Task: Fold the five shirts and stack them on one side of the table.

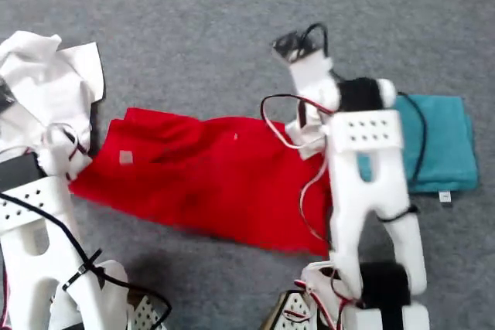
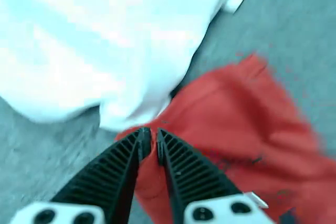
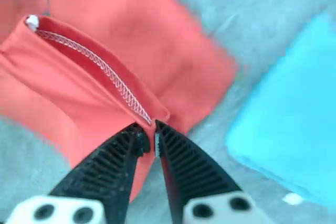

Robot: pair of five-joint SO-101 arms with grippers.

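Spread across the grey counter [image 1: 193, 44]: red cloth shirt [image 1: 201, 179]; left claw [image 2: 149, 136] pinched on its corner beside crumpled white shirt [image 1: 46, 75], right claw [image 3: 149, 132] clamped on its hem near folded teal shirt [image 1: 445, 144].

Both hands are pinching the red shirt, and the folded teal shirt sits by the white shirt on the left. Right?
Not quite. The high view shows the folded teal shirt on the right side, across the red shirt from the white shirt. The rest holds: the left hand and the right hand each pinch the red shirt.
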